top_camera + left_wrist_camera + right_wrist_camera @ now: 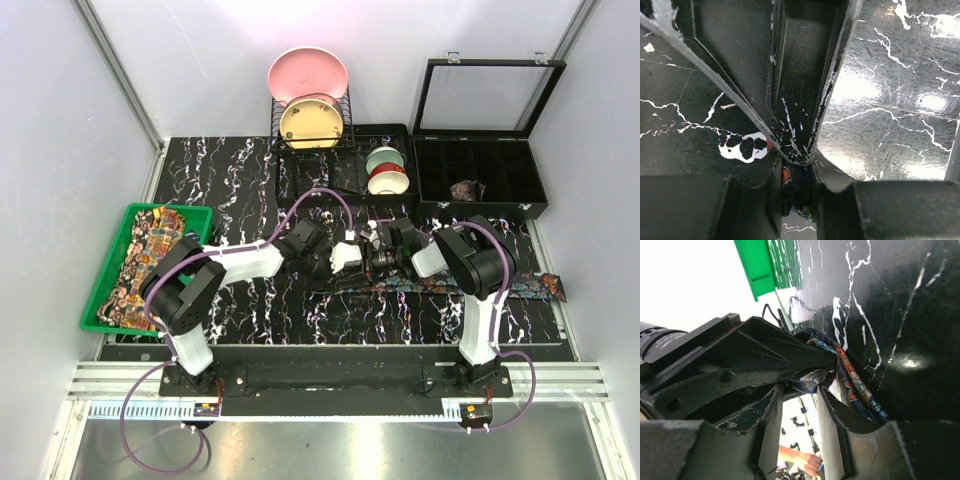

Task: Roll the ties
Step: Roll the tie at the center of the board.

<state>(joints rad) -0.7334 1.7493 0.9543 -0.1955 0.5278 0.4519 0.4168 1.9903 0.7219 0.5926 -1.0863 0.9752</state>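
Centre of a black, white-veined marble surface: a long dark blue fabric necktie with reddish motifs lies flat, trailing toward the right edge, its near end bunched between both arms. The left end effector is nearly closed on that bunch. The right end effector, slightly wider, pinches it at the tips. Yellow-orange paisley fabric ties fill a green plastic tray at left.
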